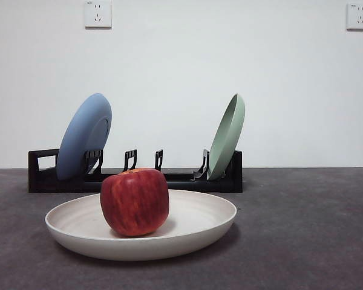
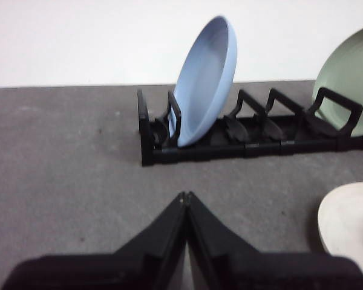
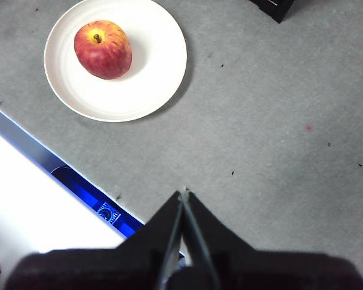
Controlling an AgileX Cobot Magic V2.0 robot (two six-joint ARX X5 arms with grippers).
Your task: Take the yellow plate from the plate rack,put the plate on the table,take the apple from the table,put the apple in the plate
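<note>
We find the apple [image 1: 135, 202] already seated in the yellow plate [image 1: 199, 223], and the plate flat on the bench [image 1: 302, 229] just in front of the plate rack [image 1: 42, 172]. Both steps of the task look done to us, so any coming move is most likely a retreat rather than another reach.

The right tool [image 3: 184, 194] hangs high above the bench, clenched and empty, its two black jaws pressed tip to tip. From it the plate lies well ahead and off to one side, well apart. The left tool [image 2: 186, 196] sits lower, likewise clenched with nothing between its jaws; the rack stands ahead of it, and only the plate's pale rim [image 2: 351, 223] shows at the margin of its view. We judge the left tool the nearer to the plate, though the wrist pictures give little to weigh that on.

The apple is dark red with faint streaks, blocky and rounded, with a yellowish patch around the stem. It stands upright, stem up, off the plate's centre and clear of the rim. It has no marked long axis. The plate is wide, shallow, matte cream.

In the rack a blue plate [image 1: 85, 136] leans at one end and a pale green plate [image 1: 227, 136] at the other, the slots between them vacant.
</note>
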